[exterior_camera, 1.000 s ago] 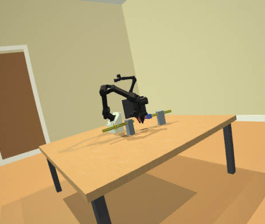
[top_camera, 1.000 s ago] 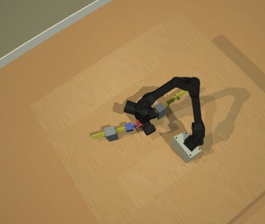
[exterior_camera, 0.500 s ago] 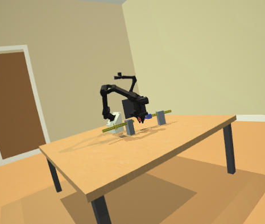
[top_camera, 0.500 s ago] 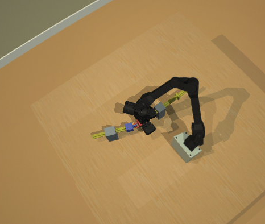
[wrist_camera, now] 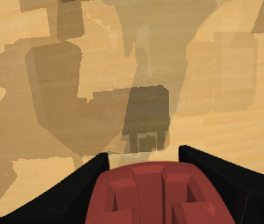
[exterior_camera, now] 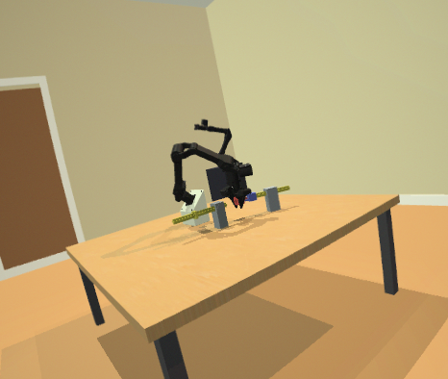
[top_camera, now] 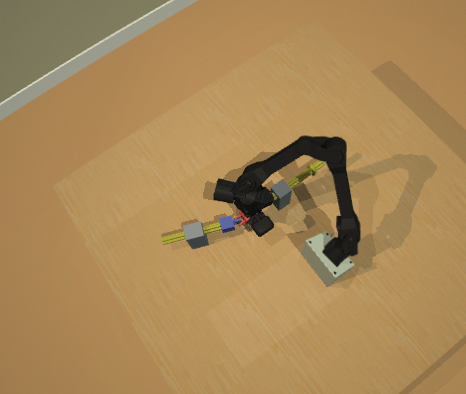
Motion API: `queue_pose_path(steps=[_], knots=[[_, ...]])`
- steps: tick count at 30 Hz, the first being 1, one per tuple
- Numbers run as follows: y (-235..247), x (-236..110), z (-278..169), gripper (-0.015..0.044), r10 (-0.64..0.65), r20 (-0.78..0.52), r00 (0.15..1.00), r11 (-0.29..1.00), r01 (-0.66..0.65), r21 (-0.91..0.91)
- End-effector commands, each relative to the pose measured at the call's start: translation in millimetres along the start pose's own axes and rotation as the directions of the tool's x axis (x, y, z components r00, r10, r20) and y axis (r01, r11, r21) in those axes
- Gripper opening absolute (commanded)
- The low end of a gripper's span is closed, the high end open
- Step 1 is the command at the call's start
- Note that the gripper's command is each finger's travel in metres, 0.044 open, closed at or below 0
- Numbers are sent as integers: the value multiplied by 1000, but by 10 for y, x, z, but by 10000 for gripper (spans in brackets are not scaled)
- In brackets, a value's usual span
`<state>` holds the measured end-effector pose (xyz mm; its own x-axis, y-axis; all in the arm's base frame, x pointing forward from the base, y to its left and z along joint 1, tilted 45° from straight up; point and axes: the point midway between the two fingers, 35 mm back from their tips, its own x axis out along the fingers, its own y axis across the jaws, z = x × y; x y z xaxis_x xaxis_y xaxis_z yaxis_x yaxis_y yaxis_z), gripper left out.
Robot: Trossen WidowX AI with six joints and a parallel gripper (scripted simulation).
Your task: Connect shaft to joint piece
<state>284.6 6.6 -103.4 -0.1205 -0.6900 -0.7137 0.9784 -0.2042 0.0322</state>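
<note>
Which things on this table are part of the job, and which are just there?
Part of the job: red joint piece, gripped by the gripper; blue piece; two yellow shafts; two grey blocks.

Just there: arm base; door; table.

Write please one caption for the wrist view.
Gripper shut on the red joint piece, above the wooden table.
</note>
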Motion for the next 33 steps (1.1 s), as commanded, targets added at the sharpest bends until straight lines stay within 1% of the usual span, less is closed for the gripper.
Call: queue_pose_path(steps=[1, 8, 13, 14, 16, 27, 33], knots=[[0, 1, 0, 0, 0, -1, 1000, 1000, 0, 1], [0, 1, 0, 0, 0, -1, 1000, 1000, 0, 1], [0, 1, 0, 131, 0, -1, 1000, 1000, 0, 1], [0, 1, 0, 147, 0, -1, 1000, 1000, 0, 1], [0, 1, 0, 147, 0, -1, 1000, 1000, 0, 1], [0, 1, 0, 436, 0, -1, 1000, 1000, 0, 1], [0, 1, 0, 440, 0, -1, 1000, 1000, 0, 1]])
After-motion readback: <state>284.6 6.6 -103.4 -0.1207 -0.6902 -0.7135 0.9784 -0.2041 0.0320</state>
